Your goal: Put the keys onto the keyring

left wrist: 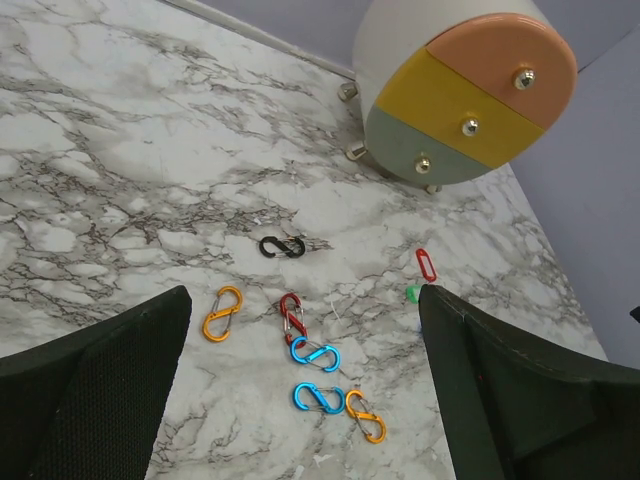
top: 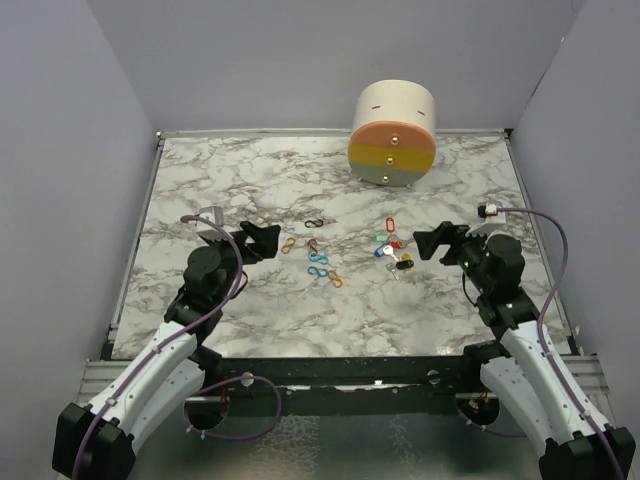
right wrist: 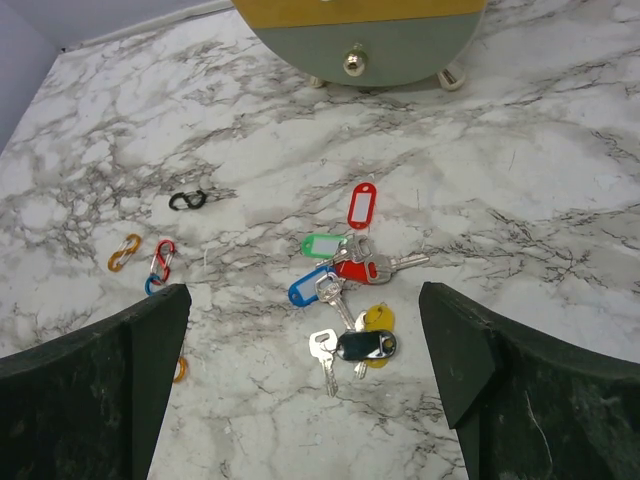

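The keys (top: 392, 250) lie in a loose cluster on the marble table right of centre. In the right wrist view they are silver keys with tags: green (right wrist: 322, 244), red (right wrist: 355, 268), blue (right wrist: 308, 287), yellow (right wrist: 378, 320) and black (right wrist: 367, 345). An empty red tag (right wrist: 362, 204) lies just beyond. My right gripper (top: 428, 243) is open and empty just right of the cluster, which shows between its fingers (right wrist: 305, 300). My left gripper (top: 265, 242) is open and empty left of several S-shaped clips (top: 312, 258). I make out no separate keyring.
A round drawer unit (top: 393, 135) with orange, yellow and green fronts stands at the back. The clips under the left gripper (left wrist: 303, 330) are orange (left wrist: 222, 312), red (left wrist: 291, 312), blue (left wrist: 315, 353) and black (left wrist: 281, 246). Grey walls enclose the table (top: 250, 180).
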`<state>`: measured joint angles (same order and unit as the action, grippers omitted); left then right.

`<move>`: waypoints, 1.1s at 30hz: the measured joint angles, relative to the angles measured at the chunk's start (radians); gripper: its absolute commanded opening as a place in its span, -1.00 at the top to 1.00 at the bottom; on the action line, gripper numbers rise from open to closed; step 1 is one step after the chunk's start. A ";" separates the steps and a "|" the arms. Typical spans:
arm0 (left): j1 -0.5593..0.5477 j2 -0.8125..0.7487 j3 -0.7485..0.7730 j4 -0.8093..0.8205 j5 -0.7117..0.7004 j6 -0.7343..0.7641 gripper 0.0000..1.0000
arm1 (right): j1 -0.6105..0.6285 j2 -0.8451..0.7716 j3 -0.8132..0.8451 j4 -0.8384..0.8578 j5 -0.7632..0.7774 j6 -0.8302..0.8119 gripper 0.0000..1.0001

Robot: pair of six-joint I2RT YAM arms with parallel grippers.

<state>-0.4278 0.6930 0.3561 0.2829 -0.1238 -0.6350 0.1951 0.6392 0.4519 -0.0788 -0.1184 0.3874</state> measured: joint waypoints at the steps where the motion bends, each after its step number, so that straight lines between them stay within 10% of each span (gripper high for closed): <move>1: 0.000 -0.003 -0.001 0.000 -0.001 -0.001 -0.98 | 0.000 0.000 -0.001 -0.001 0.000 0.000 -1.00; 21: 0.000 -0.228 -0.117 0.009 -0.102 -0.089 -0.83 | 0.000 -0.005 -0.005 -0.009 0.001 -0.001 -1.00; 33: 0.000 0.081 0.051 -0.114 -0.101 -0.007 -0.73 | 0.000 0.121 -0.004 -0.004 -0.041 -0.002 -0.90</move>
<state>-0.4278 0.7738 0.4072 0.1692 -0.2249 -0.6418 0.1955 0.7601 0.4477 -0.0826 -0.1593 0.3855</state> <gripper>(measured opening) 0.869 0.952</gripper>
